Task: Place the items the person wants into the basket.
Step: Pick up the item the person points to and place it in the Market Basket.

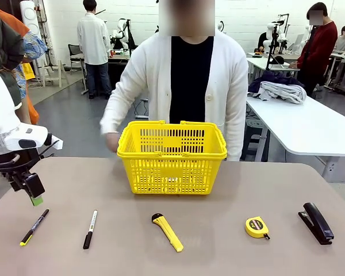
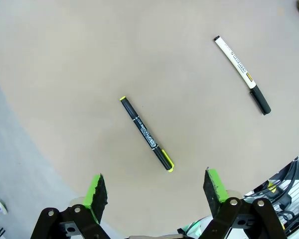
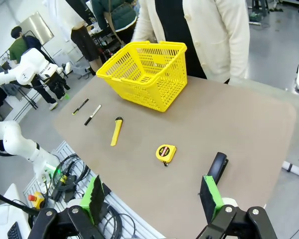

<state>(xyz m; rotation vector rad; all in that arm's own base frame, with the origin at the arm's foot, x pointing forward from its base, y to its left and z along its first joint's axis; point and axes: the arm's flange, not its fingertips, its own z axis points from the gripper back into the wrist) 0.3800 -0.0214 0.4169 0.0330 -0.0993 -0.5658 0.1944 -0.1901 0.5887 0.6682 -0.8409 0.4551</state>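
Presently, left gripper (image 2: 157,182) held spread over the pen (image 2: 146,133), left of the basket (image 1: 171,172), right gripper (image 3: 154,192) parted, empty, stapler (image 1: 316,222) laid right of the basket.

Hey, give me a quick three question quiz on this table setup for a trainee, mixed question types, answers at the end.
1. True or false: the left gripper is shut on the black pen with yellow tip.
2. Fill in: in the front view, the ___ lies between the yellow utility knife and the black stapler.
3. Which stands farthest from the robot? A. the pen B. the yellow basket C. the stapler
Key: 1 false, its jaws stand open; 2 tape measure; 3 B.
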